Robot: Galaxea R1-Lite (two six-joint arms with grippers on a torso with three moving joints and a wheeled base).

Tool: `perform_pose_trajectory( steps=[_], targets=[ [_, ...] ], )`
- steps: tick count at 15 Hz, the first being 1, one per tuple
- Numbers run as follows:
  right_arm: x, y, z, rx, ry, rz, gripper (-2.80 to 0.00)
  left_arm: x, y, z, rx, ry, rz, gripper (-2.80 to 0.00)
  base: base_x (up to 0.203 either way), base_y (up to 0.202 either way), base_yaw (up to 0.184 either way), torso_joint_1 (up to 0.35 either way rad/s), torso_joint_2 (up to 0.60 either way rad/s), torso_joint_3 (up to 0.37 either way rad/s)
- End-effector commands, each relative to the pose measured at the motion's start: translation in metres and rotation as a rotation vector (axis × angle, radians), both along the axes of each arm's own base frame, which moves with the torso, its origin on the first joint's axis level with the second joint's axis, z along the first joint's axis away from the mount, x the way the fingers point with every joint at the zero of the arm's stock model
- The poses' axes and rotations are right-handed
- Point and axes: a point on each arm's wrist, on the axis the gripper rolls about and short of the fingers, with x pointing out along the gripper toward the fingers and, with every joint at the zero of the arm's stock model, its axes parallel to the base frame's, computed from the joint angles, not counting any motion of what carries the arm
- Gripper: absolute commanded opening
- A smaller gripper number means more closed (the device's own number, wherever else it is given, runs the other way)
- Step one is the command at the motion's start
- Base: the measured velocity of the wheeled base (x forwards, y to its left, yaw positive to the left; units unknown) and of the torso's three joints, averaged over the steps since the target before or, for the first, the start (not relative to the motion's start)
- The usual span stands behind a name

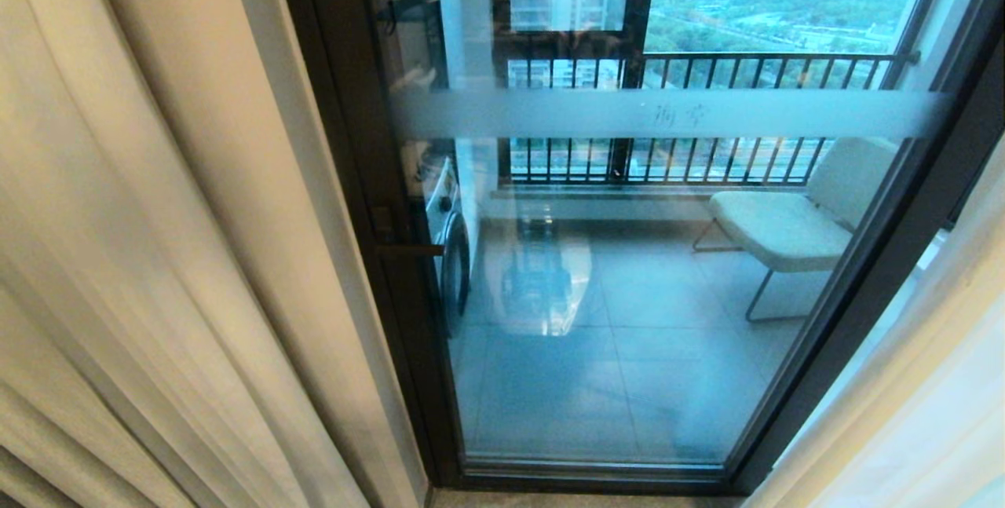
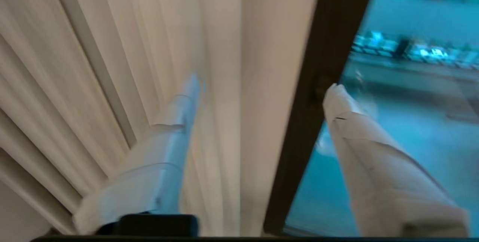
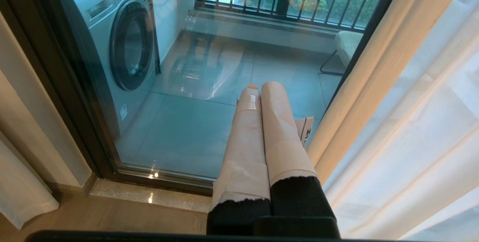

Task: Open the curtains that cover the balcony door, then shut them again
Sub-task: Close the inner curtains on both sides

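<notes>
The curtains stand drawn apart. A cream-beige drape (image 1: 157, 217) hangs in pleats on the left, and a drape (image 3: 385, 66) with a white sheer (image 3: 430, 122) hangs on the right. Between them the balcony door (image 1: 353, 178) shows its dark frame and a frosted band (image 1: 667, 114) across the glass. Neither arm shows in the head view. In the left wrist view my left gripper (image 2: 262, 85) is open, its tape-wrapped fingers (image 2: 176, 122) spread to either side of the left drape's edge (image 2: 258, 47) and the door frame (image 2: 325, 47), holding nothing. My right gripper (image 3: 261, 85) is shut and empty, low before the glass.
Behind the glass stand a washing machine (image 3: 112, 40) on the left and a pale chair (image 1: 793, 225) on the right, with a black balcony railing (image 1: 707, 60) beyond. A stone sill (image 3: 149, 195) runs along the door's foot.
</notes>
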Motion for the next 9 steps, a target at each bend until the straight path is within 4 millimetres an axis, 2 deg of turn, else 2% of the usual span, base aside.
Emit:
perform_pose_trajectory(
  steps=[1, 6, 9],
  targets=[
    [0.000, 0.000, 0.000, -0.001, 0.001, 0.001, -2.80, 0.045, 0.001, 0.009, 0.002, 0.056, 0.046, 0.00, 0.000, 0.000, 0.000, 0.000, 0.00, 0.000],
    [0.000, 0.000, 0.000, -0.001, 0.002, 0.001, -2.80, 0.102, 0.007, 0.032, 0.008, 0.007, 0.163, 0.00, 0.000, 0.000, 0.000, 0.000, 0.00, 0.000],
    [0.000, 0.000, 0.000, -0.001, 0.002, 0.001, -2.80, 0.124, 0.014, 0.037, 0.009, -0.021, 0.247, 0.00, 0.000, 0.000, 0.000, 0.000, 0.00, 0.000]
  ],
)
